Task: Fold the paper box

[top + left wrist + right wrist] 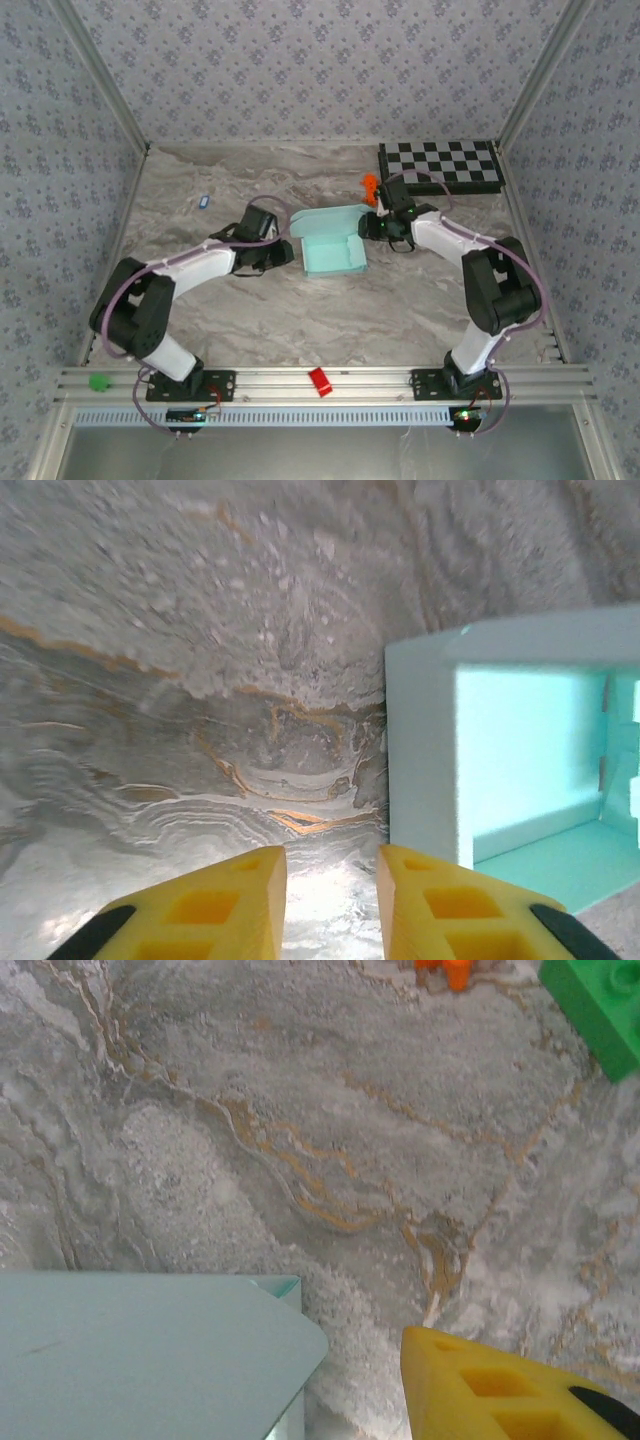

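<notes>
Your left arm (195, 267): white shells, black joints.
Your right arm (447, 238): matches it.
Cables (541, 288): pale lilac loops.
Fingers (215, 905): yellow, pocketed, black tips.

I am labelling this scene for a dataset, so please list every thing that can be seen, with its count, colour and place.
paper box: one, pale aqua, middle of the table, open
checkered board: one, black and white, far right corner
orange piece: one, orange, just beyond the box
green block: one, green, on the table near the orange piece
small blue item: one, blue, far left of the table
red piece: one, red, on the near rail
green knob: one, green, left end of the near rail
table: one, grey marble pattern
left claw: one, yellow fingers, open, left of the box
right claw: one, yellow, at the box's right side, state unclear
</notes>
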Motion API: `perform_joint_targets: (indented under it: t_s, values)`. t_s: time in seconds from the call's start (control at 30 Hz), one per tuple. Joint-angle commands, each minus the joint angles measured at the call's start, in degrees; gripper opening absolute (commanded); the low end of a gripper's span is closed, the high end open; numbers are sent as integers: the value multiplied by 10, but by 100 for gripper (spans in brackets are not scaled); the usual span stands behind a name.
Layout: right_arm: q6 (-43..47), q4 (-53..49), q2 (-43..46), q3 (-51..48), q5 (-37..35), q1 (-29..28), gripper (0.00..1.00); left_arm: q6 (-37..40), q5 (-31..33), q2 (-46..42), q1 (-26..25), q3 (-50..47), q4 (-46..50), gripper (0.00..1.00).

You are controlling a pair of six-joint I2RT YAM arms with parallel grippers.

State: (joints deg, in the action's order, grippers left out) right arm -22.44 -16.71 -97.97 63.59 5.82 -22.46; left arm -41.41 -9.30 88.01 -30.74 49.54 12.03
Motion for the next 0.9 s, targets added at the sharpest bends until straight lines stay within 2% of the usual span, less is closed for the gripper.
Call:
perform_joint_targets:
  t_s: [0.0,0.1,0.23,0.33,0.43,0.53,0.7,0.87]
  values:
    - [35,-27,-21,39,20,5,45,49,44,-34,7,-2,33,35]
    - [42,-38,-33,65,22,5,45,101,47,-58,16,-4,22,47]
    - [46,-50,-49,81,32,7,45,206,-25,-78,42,-9,-20,56]
    - [47,-53,-59,88,41,7,44,280,-71,-79,64,-14,-44,57]
    - [46,-52,-62,91,45,7,44,361,-150,-81,72,-30,-94,58]
    - [42,-53,-66,92,47,7,44,414,-186,-72,74,-31,-116,58]
    - [35,-52,-70,92,51,6,44,460,-227,-58,77,-39,-163,58]
    - [33,-52,-76,94,56,6,44,464,-234,-27,79,-38,-226,54]
